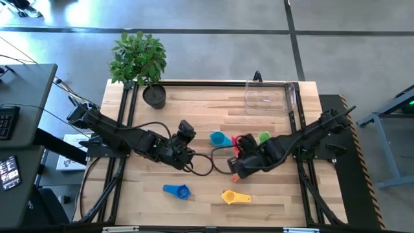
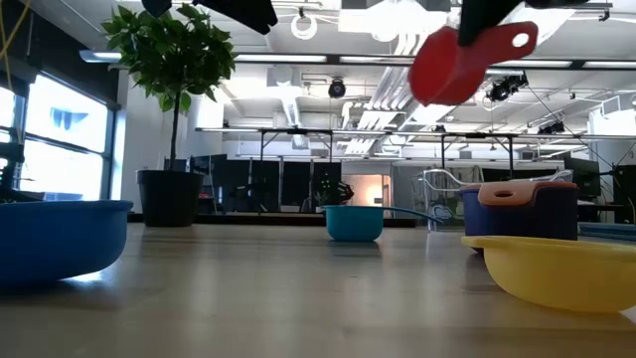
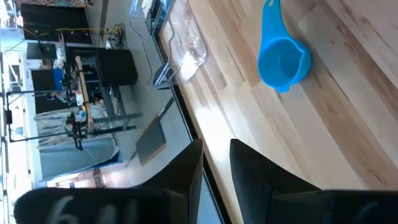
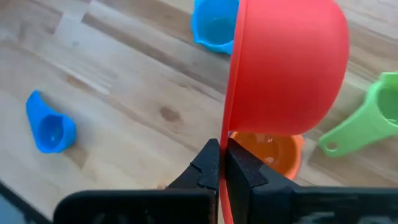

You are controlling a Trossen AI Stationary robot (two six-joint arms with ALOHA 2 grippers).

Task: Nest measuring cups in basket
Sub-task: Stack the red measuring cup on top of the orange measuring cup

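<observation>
One red cup point(image 4: 286, 68) is in my right claw point(image 4: 222, 165), lifted clear of the table, jaws pinched tight on its thin rim or handle so the bowl hangs sideways. Directly under the claw sits the orange cup point(image 4: 268, 152), nested in a dark blue or purple one going by the low view. Green cup point(image 4: 367, 121) lies just beside that stack; teal cup point(image 1: 218, 138) a little off toward my left arm.

Judgement: I'd level the red bowl, mouth up, before lowering, and come down straight. The grip is thin, so no quick swings.

Basket point(image 1: 270, 97) sits at the far edge, beyond the claw, apparently empty. Open boards lie between claw and basket; I'd watch its wire handle on approach.

Blue cup point(image 1: 176, 190) and yellow cup point(image 1: 234, 197) lie well apart, near the front edge. A black cable point(image 1: 206, 165) loops across the boards close by.

Left claw point(image 3: 214, 168) hovers beside the teal cup, part open, holding nothing. Plant pot point(image 1: 154, 96) stands at the far corner, out of the way.
</observation>
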